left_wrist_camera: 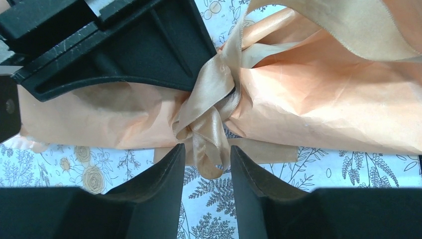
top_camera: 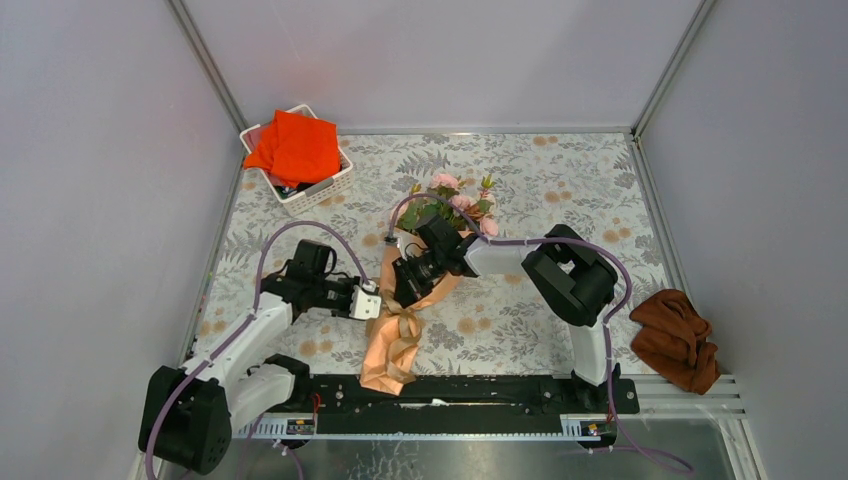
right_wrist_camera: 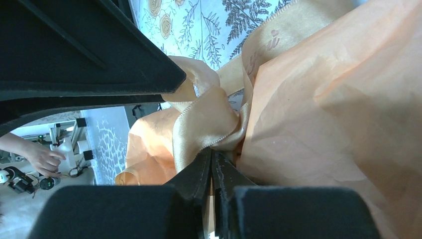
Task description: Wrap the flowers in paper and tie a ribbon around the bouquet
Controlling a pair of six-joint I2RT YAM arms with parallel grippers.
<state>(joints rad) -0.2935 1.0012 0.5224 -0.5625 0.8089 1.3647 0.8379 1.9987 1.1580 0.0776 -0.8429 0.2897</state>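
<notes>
The bouquet lies at the table's middle: pink flowers (top_camera: 456,203) at the far end, peach-orange paper (top_camera: 385,362) wrapped as a cone round the stems. A tan ribbon (top_camera: 402,325) is knotted round the cone's waist (left_wrist_camera: 215,82). My left gripper (left_wrist_camera: 206,155) is open, and a loop of the ribbon (left_wrist_camera: 209,159) hangs between its fingertips without being pinched. My right gripper (right_wrist_camera: 212,154) has its jaws pressed together on a fold of the ribbon (right_wrist_camera: 204,119) at the knot, against the paper (right_wrist_camera: 323,109). In the top view both grippers (top_camera: 372,300) (top_camera: 405,280) meet at the cone's left side. The stems are hidden.
A white basket (top_camera: 320,192) holding a bright orange-red cloth (top_camera: 295,148) stands at the back left. A rust-brown cloth (top_camera: 678,338) lies at the right edge. The arms' black base rail (top_camera: 470,392) runs along the near edge. Grey walls close in the table.
</notes>
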